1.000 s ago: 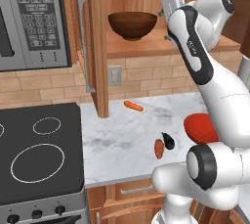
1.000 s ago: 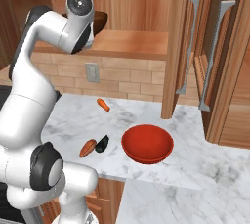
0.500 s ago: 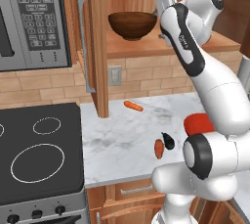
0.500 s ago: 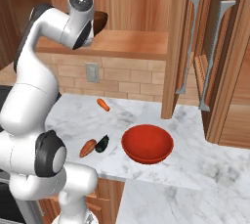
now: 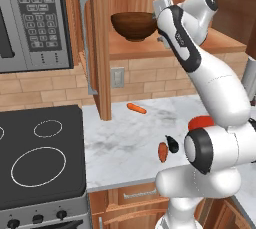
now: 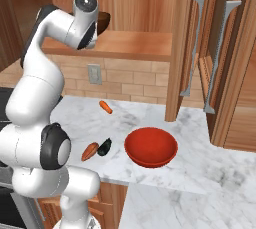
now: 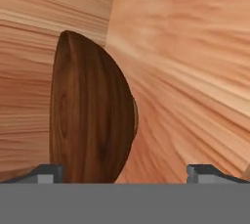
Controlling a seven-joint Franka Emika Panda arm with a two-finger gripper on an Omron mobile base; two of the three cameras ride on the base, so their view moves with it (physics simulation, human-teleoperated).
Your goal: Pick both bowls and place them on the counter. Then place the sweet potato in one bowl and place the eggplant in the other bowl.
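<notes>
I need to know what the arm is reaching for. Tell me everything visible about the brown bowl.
The brown bowl is round and wide, dark wood-look with visible grain, and looks empty. It stands upright on the wooden shelf of the open cabinet, above the counter. The open gripper is at its right side; in the hand view the bowl sits sideways near one fingertip. No grip is visible yet.

We saw the brown bowl (image 5: 134, 25) upright on the wooden shelf (image 5: 135, 49) above the tabletop (image 6: 165, 168). On that marbled tabletop the red bowl (image 6: 150, 146) sat upright, with the dark eggplant (image 6: 104, 147) and orange sweet potato (image 6: 90, 151) touching, just beside it.
</notes>
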